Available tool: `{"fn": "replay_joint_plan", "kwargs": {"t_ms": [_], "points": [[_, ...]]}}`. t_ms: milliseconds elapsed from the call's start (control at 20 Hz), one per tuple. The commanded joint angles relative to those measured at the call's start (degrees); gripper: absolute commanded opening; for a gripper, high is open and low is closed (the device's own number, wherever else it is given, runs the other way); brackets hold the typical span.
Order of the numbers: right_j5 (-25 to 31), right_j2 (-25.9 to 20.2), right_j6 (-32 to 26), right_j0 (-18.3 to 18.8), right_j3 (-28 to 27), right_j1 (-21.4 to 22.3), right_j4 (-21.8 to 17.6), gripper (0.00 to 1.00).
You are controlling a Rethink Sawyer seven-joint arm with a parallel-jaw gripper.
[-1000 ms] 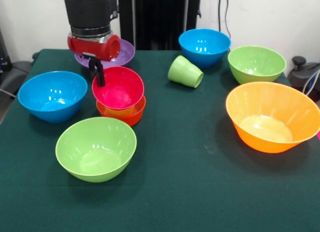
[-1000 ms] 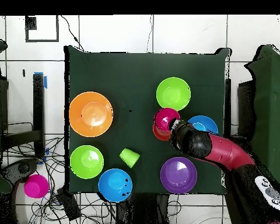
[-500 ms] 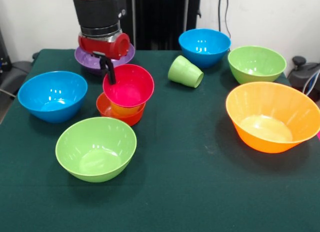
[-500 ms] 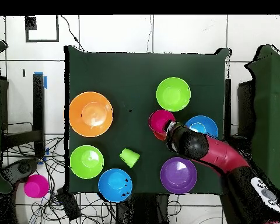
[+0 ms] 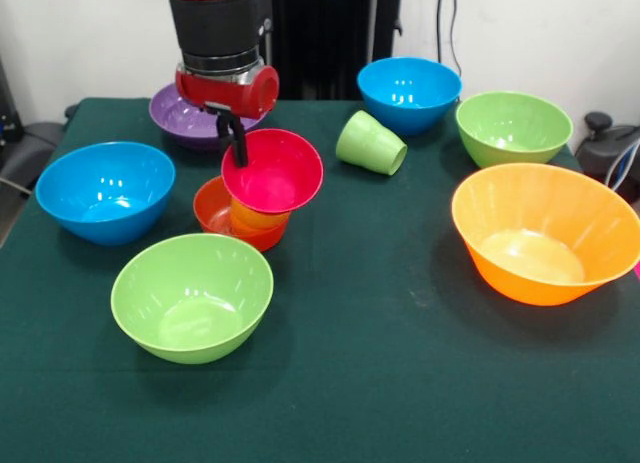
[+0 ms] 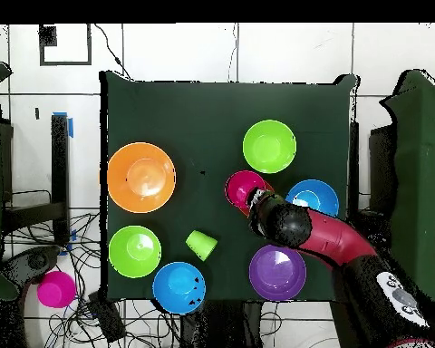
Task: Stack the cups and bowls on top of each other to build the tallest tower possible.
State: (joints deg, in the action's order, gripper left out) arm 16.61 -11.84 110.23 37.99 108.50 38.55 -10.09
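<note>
My gripper (image 5: 237, 143) is shut on the far-left rim of the magenta bowl (image 5: 278, 173), one dark finger (image 5: 238, 148) showing inside the rim. The magenta bowl is tilted and sits off-centre to the right over the orange cup (image 5: 256, 220), which stands in the small red-orange bowl (image 5: 214, 215). In the overhead view the gripper (image 6: 256, 201) is at the edge of the magenta bowl (image 6: 241, 188). The light green cup (image 5: 370, 143) lies on its side; it also shows in the overhead view (image 6: 201, 244).
Blue bowls (image 5: 105, 191) (image 5: 409, 93), light green bowls (image 5: 192, 295) (image 5: 513, 126), the large orange bowl (image 5: 545, 231) and the purple bowl (image 5: 180, 113), partly behind the arm, stand around the stack. The near light green bowl is close in front of it.
The gripper has moved right in the front view, dragging the magenta bowl with it, so the bowl now overhangs the red-orange bowl's right side and uncovers its left part.
</note>
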Motion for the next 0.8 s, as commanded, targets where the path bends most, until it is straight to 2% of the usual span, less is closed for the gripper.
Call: {"fn": "replay_joint_plan", "kwargs": {"t_ms": [50, 400, 800], "points": [[2.5, 5.1, 7.6, -4.5, 1.4, -0.6, -0.9, 0.0], [5.4, 11.3, 4.1, -6.7, -1.3, -0.2, -3.5, 0.0], [3.8, 11.7, 2.1, -5.3, -0.4, 0.0, -3.0, 0.0]]}}
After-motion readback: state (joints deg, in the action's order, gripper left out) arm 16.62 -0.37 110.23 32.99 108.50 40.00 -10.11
